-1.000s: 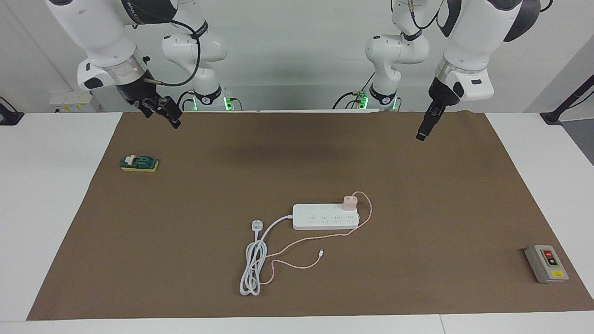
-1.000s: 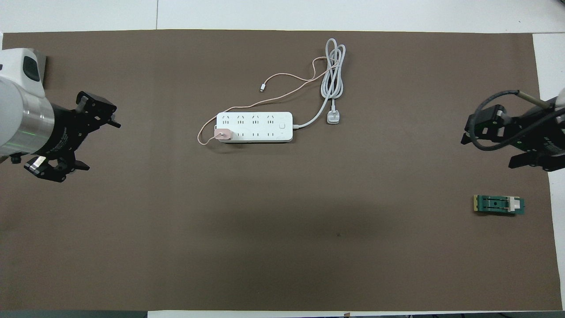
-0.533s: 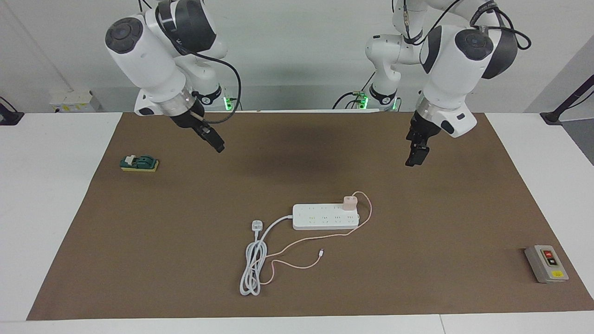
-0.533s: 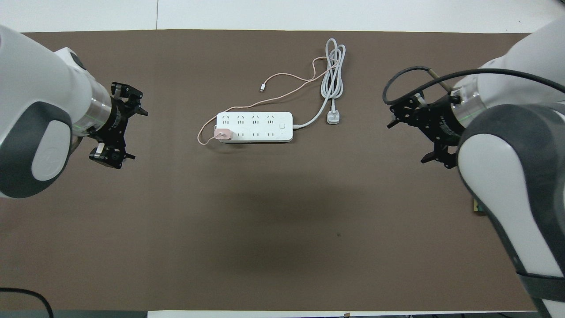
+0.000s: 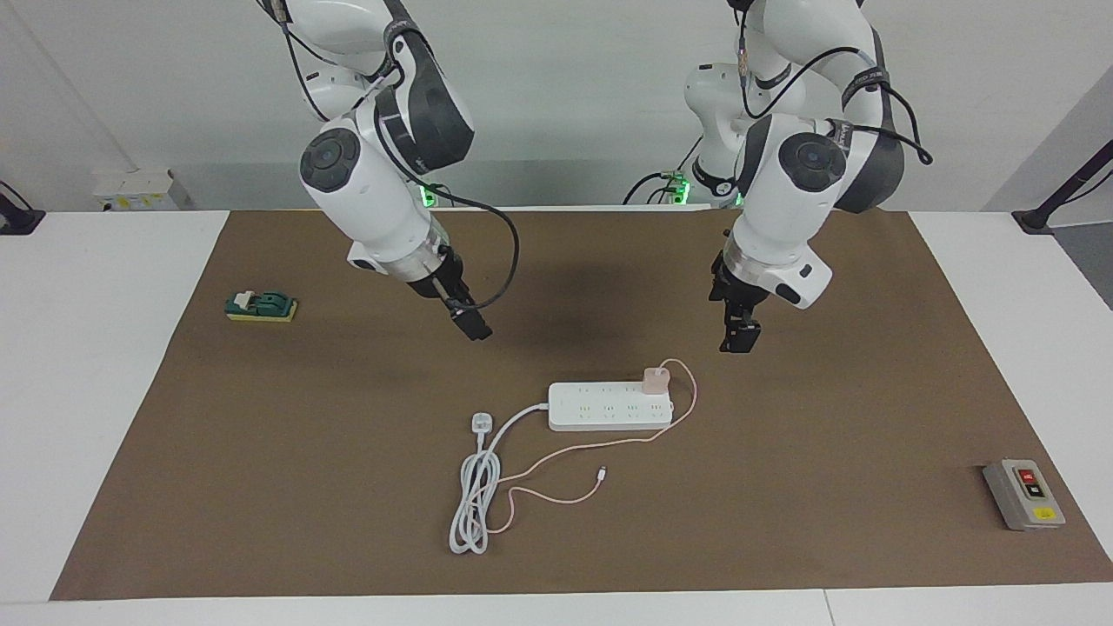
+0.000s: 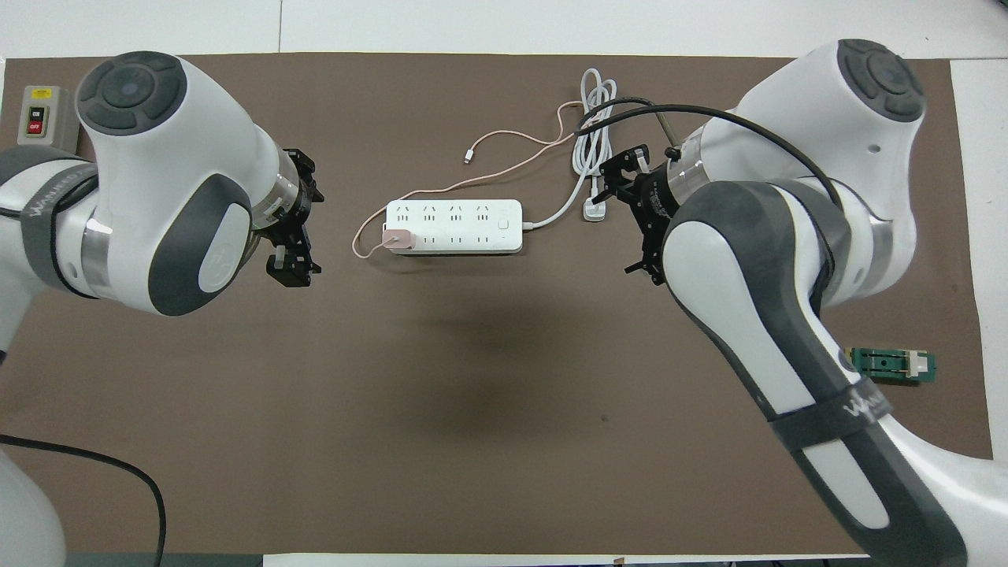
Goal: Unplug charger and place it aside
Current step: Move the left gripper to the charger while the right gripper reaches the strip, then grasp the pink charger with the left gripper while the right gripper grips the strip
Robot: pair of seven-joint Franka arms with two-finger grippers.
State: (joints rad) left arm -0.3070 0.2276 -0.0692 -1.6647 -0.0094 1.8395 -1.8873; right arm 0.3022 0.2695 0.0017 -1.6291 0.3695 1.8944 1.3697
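charger [image 5: 655,379] plugged in, prongs hidden | left gripper [image 6: 295,227] fingers apart | right gripper [image 5: 474,326] fingers unclear

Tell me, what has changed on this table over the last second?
Both arms swung in from the table's ends: the left pincer now hangs near the charger, the right pincer near the power strip. Neither grips anything. The charger stays plugged in; cables unmoved.

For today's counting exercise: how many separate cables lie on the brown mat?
2. The thick white cord runs coiled from the power strip away from the robots; the thin pink cable loops from the charger, crossing that cord.
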